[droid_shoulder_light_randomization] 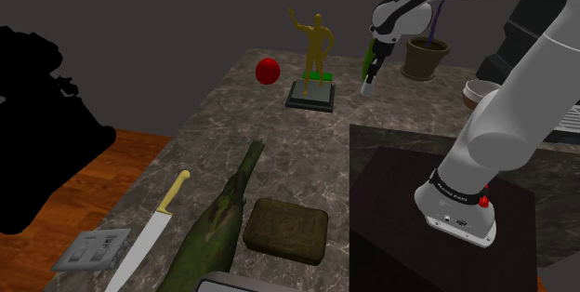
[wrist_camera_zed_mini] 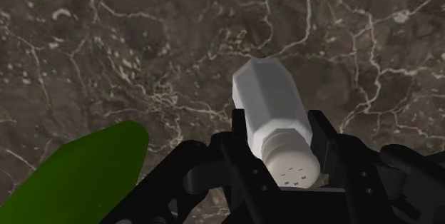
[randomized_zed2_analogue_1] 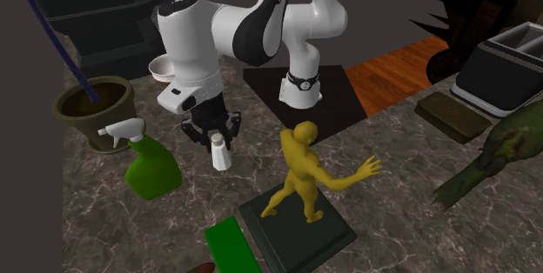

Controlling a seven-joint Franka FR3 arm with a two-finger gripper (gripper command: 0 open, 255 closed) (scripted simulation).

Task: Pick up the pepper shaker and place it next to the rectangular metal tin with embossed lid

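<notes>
My black gripper (randomized_zed2_analogue_1: 217, 137) is shut on a white pepper shaker (randomized_zed2_analogue_1: 222, 154) over the marble counter (randomized_zed2_analogue_1: 392, 219). In the wrist view both fingers (wrist_camera_zed_mini: 235, 151) clasp the shaker (wrist_camera_zed_mini: 271, 105) near its perforated cap, its base pointing away at the stone. Seen from the shoulder, the gripper (droid_shoulder_light_randomization: 371, 72) hangs at the counter's far side with the shaker (droid_shoulder_light_randomization: 369, 84) below it. I cannot tell whether the shaker's base touches the counter. The rectangular brown tin with embossed lid (droid_shoulder_light_randomization: 286, 229) lies at the near edge, far from the gripper, beside a green parrot-like figure; the tin (randomized_zed2_analogue_1: 452, 115) also appears in the second exterior view.
A green spray bottle (randomized_zed2_analogue_1: 152, 165) stands close beside the shaker. A gold figure on a dark base (droid_shoulder_light_randomization: 316, 53) and a red ball (droid_shoulder_light_randomization: 269, 70) stand nearby. A potted plant (droid_shoulder_light_randomization: 426, 56), a long green parrot-like figure and a knife (droid_shoulder_light_randomization: 149, 234) also occupy the counter.
</notes>
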